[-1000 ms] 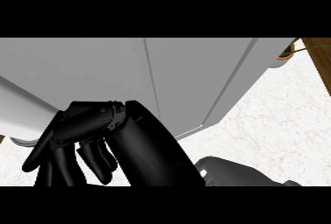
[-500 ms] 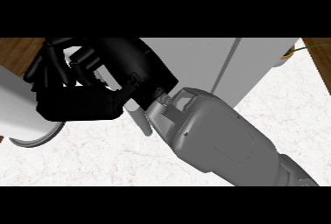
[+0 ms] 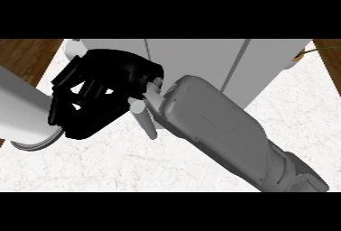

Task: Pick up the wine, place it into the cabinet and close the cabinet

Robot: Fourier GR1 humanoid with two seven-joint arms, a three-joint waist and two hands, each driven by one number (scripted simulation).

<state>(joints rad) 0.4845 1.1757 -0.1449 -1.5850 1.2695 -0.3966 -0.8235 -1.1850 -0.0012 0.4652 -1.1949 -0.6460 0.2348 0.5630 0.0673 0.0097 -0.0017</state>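
A black hand (image 3: 100, 97) fills the upper left of the head view, on a grey forearm (image 3: 220, 131) that runs in from the lower right edge. The forearm's side says it is the right hand, though only one arm shows. Its fingers (image 3: 70, 101) are curled, with small bright gaps between them, but whether they close round anything I cannot tell; the hand hides whatever lies under it.

Behind the hand and above its wrist stands the pale grey cabinet (image 3: 200, 58), its front split by a vertical seam to the right of the hand. A short pale bar, the cabinet handle (image 3: 143, 119), hangs just below the wrist, beside the heel of the hand; touching or apart I cannot say. To the left of the hand, partly under the fingers, lies a white cylinder with a grey rimmed end (image 3: 26, 122), which I cannot identify with certainty. Beneath hand and forearm spreads the white marbled counter (image 3: 133, 167). Brown wooden floor (image 3: 23, 56) shows at the far upper left beyond the fingers, and again at the upper right.

The wine is nowhere visible, neither near the hand nor on the counter.
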